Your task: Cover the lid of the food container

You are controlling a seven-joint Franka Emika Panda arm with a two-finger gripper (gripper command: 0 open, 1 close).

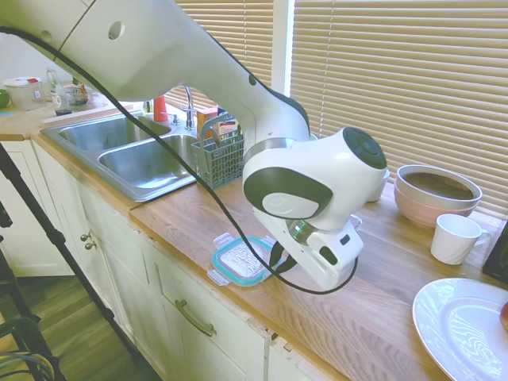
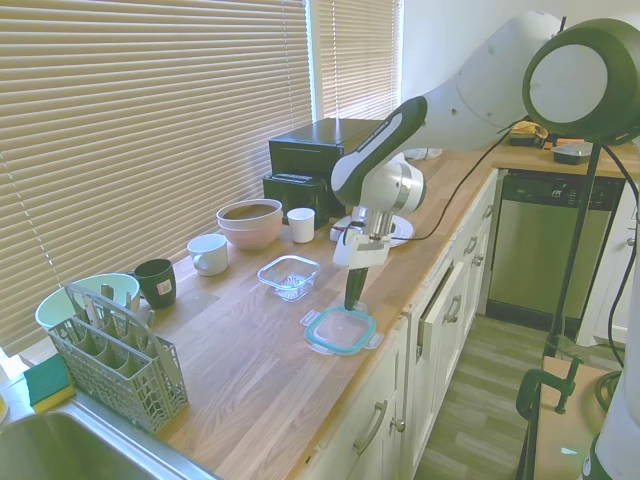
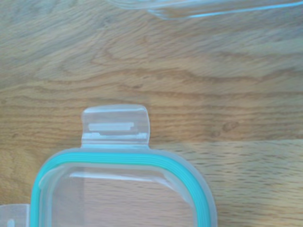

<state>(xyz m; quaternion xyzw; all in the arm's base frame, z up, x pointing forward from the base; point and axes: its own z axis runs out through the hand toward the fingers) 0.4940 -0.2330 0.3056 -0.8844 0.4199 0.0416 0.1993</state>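
Right now the lid (image 2: pixel 341 330) lies flat on the wooden surface (image 2: pixel 250 380) near its front edge, teal seal showing, flaps spread out. The tool (image 2: pixel 355 300) hangs at a tilt over the lid's far rim, its dark tips low and very near or touching the rim; whether the fingers are apart or together I cannot tell, as they read as one dark shape in the second exterior view and are hidden behind the wrist in the first.

In the second exterior view, the container (image 2: pixel 289 275) sits open and upright at about 11 o'clock from the lid, close by but apart from it. From the container, a white cup (image 2: pixel 208 254) stands at about 10 o'clock, stacked bowls (image 2: pixel 250 222) at 11 o'clock, and a second white cup (image 2: pixel 301 224) at 12 o'clock. A dark cup (image 2: pixel 156 282) stands well off at 9 o'clock, and a grey cutlery rack (image 2: pixel 115 355) sits at about 8 o'clock, near the sink (image 1: pixel 135 151).

In the wrist view, one clear flap (image 3: pixel 116 125) and a rounded teal corner of the lid fill the lower part, with the container's edge (image 3: pixel 199 8) showing across the wood grain.

In the first exterior view, a white plate (image 1: pixel 460 329) lies at about 4 o'clock from the lid.
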